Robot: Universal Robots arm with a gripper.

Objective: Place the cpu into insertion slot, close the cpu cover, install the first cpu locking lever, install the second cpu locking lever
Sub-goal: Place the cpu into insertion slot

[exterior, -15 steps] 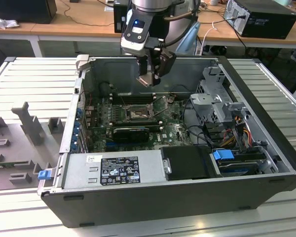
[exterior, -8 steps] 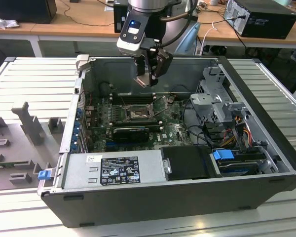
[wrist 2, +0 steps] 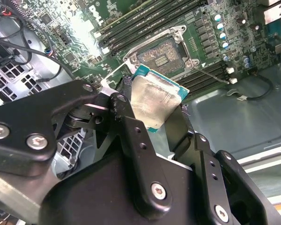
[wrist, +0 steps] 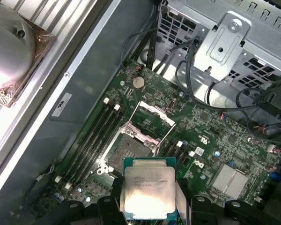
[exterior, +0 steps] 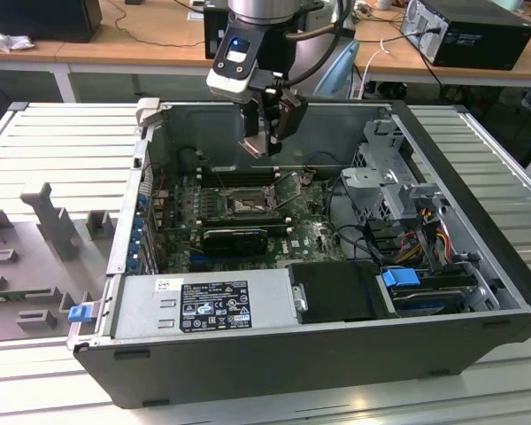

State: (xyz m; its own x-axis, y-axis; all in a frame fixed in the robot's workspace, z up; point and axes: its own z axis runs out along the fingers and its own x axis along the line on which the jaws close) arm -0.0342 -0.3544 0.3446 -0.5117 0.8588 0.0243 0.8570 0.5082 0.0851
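Pale silver-beige face on the cpu (wrist: 149, 187), teal-green trim round its edge, and the tool (wrist 2: 152, 112) is black with silver and white parts. Green board (exterior: 319, 235), and on it the slot (wrist: 127, 152), dark-centred with a silvery rim, and the RAM slots (wrist: 91, 140), black. Beside the board, a bright blue clip (exterior: 401, 277). Case (exterior: 336, 354) dark grey; worktop (exterior: 62, 142) pale grey, ribbed.
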